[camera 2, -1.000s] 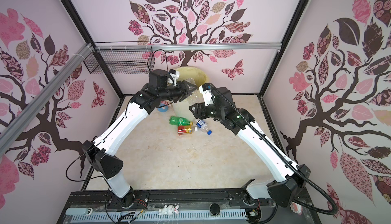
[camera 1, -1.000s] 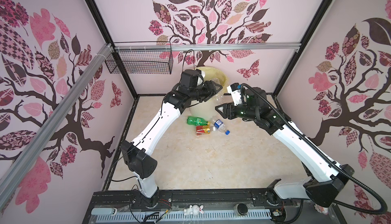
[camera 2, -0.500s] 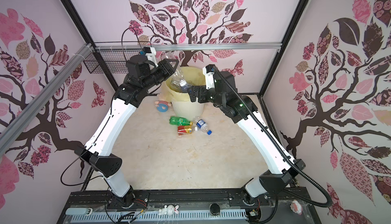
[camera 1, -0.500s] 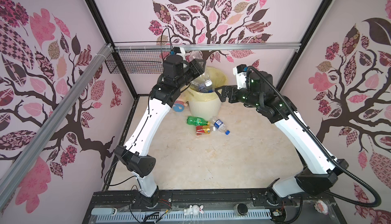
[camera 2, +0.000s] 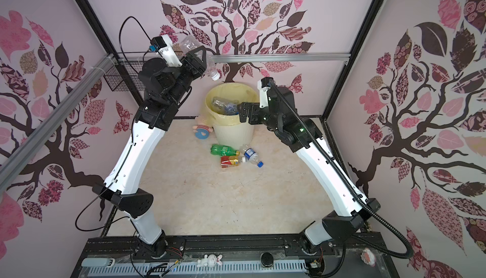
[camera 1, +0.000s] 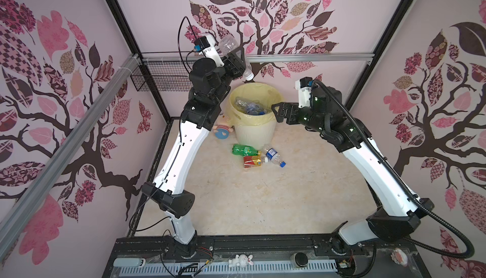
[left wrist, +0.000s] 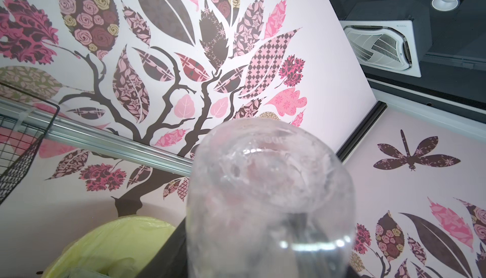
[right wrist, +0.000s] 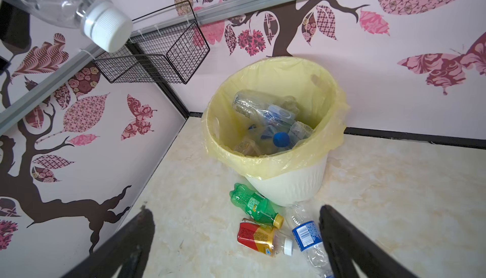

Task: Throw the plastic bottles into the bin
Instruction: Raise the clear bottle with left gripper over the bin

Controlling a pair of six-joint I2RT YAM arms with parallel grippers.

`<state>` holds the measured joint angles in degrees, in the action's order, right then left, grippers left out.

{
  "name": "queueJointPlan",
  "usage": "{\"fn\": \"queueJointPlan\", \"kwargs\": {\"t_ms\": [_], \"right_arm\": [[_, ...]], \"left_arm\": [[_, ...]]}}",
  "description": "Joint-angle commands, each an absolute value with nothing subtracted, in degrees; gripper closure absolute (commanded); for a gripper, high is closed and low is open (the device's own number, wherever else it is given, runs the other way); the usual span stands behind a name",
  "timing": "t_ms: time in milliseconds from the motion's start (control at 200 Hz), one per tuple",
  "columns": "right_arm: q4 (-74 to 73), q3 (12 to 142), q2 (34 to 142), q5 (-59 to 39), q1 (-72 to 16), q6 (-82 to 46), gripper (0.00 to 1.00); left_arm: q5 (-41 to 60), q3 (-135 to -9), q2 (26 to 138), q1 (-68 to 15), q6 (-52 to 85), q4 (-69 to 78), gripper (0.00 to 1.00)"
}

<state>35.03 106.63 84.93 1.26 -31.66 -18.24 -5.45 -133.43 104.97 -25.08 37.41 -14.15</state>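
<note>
High above the bin [camera 1: 253,135], my left gripper [camera 1: 234,59] holds a clear plastic bottle [camera 1: 227,45], tilted with its white cap [camera 1: 248,76] down. That bottle [left wrist: 268,197] fills the lower middle of the left wrist view. My right gripper [camera 1: 276,111] stands open and empty by the bin's right rim; both its fingers [right wrist: 143,218] show in the right wrist view. The bin [right wrist: 289,184] holds several bottles [right wrist: 268,116]. On the floor in front lie a green bottle [camera 1: 243,149], a red-labelled one [camera 1: 252,161] and a clear blue-labelled one [camera 1: 273,155].
A pink-and-blue plush doll [camera 1: 222,132] lies left of the bin. A black wire basket [camera 1: 160,79] hangs from the aluminium rail [camera 1: 302,57] on the back wall. Patterned walls close in on three sides.
My left arm has lifted the clear bottle from in front of the bin to high above it. My right gripper has opened and drawn back to the bin's right rim.
</note>
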Motion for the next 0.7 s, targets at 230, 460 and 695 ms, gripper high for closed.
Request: {"fn": "queueJointPlan", "kwargs": {"t_ms": [230,460,695], "right_arm": [[36.6,103.2,81.2,-1.2,-29.7,-19.7,0.0],[35.6,102.1,81.3,-2.8,-29.1,-20.7,0.0],[34.0,100.9,81.9,-4.9,-29.1,-23.0,0.0]], "left_arm": [[4.9,-145.1,123.2,-23.4,49.1,-32.1,0.03],[4.5,-133.6,115.6,-23.3,47.3,-27.5,0.03],[6.8,-132.0,112.4,-23.4,46.7,-28.2,0.03]]}}
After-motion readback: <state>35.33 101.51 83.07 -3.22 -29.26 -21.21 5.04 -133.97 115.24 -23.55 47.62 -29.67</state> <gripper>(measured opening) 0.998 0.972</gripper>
